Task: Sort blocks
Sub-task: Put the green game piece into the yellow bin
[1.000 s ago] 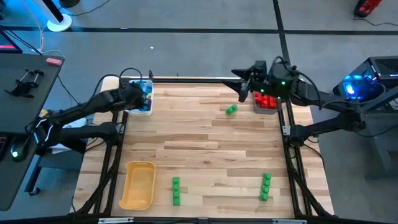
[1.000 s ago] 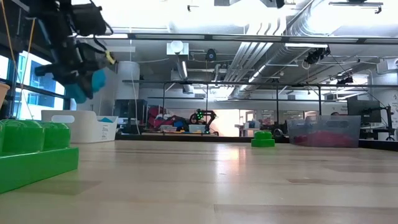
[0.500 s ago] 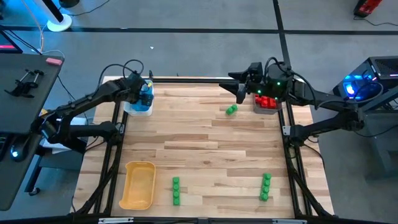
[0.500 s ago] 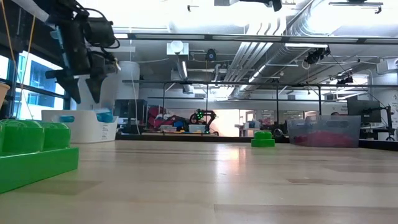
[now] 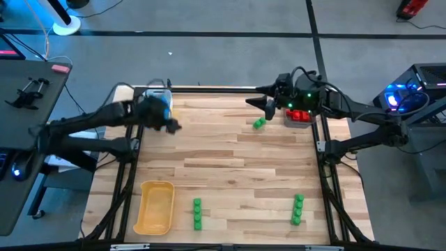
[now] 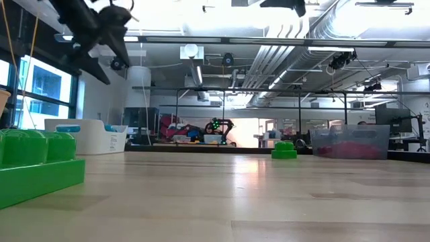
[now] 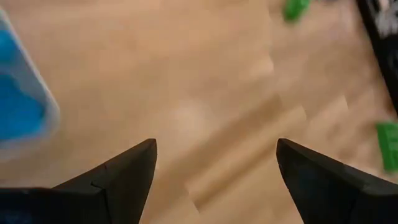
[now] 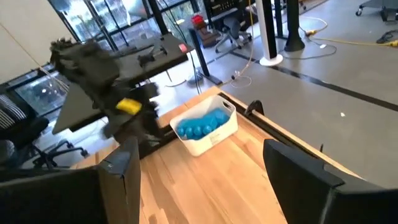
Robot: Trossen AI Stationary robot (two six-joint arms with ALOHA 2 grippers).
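Note:
My left gripper (image 5: 173, 125) hangs open and empty above the wood, just off the white tray (image 5: 156, 111) of blue blocks (image 8: 202, 124) at the far left. In its wrist view the open fingers (image 7: 214, 171) frame bare table. My right gripper (image 5: 253, 103) is open and empty at the far edge, a little beyond a lone green block (image 5: 259, 123) lying on the table. Red blocks (image 5: 298, 115) lie in the grey tray (image 6: 349, 142) at the far right. Two green stacks (image 5: 197, 213) (image 5: 297, 209) lie near the front edge.
A yellow tray (image 5: 155, 207) sits at the near left. The middle of the table (image 5: 230, 167) is bare wood. In the low view one green stack (image 6: 37, 168) looms close at the left. Metal frame rails run along both table sides.
My left gripper has opened over the white tray and let a blue block drop into it. It has then swung away from the tray, toward the table's middle and near side. My right gripper has hardly moved at the far edge.

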